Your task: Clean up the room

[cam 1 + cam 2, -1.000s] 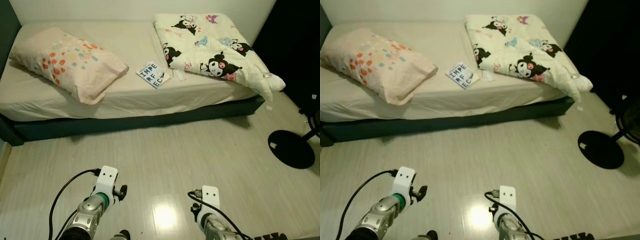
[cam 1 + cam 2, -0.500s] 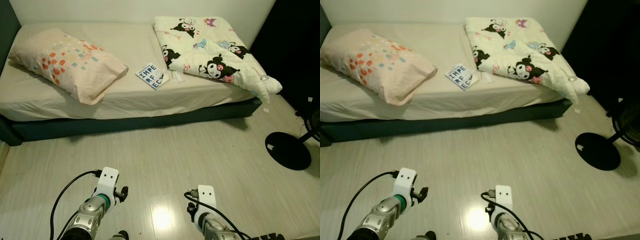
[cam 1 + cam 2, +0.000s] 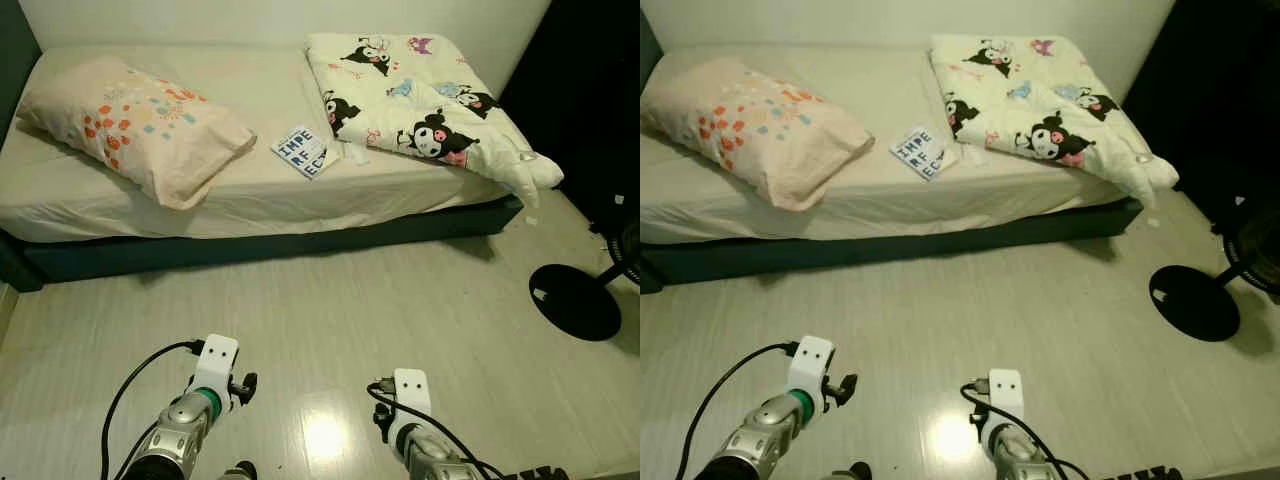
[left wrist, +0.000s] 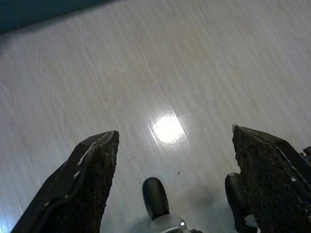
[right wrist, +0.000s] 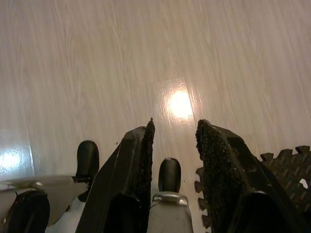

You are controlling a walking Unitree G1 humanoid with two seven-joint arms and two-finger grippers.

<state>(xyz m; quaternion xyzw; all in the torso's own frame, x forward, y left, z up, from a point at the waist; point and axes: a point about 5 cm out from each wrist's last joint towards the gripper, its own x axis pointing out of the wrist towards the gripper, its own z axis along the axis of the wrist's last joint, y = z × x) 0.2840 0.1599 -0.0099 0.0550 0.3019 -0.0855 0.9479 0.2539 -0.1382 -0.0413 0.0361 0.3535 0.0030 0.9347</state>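
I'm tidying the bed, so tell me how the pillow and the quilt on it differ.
The pillow is peach with small orange and blue shapes; the quilt is cream with black cartoon characters. The pillow lies on the bed's left part, wholly on the mattress; the quilt sits on the right, one corner hanging over the edge. The pillow is plump and single; the quilt is folded in layers. Both lie askew on the same bed.

A low beige-sheeted bed [image 3: 250, 190] carried a peach patterned pillow [image 3: 135, 125] at nine o'clock, a white lettered book [image 3: 303, 150] centrally, and a cream cartoon-print quilt [image 3: 425, 105] at three o'clock.
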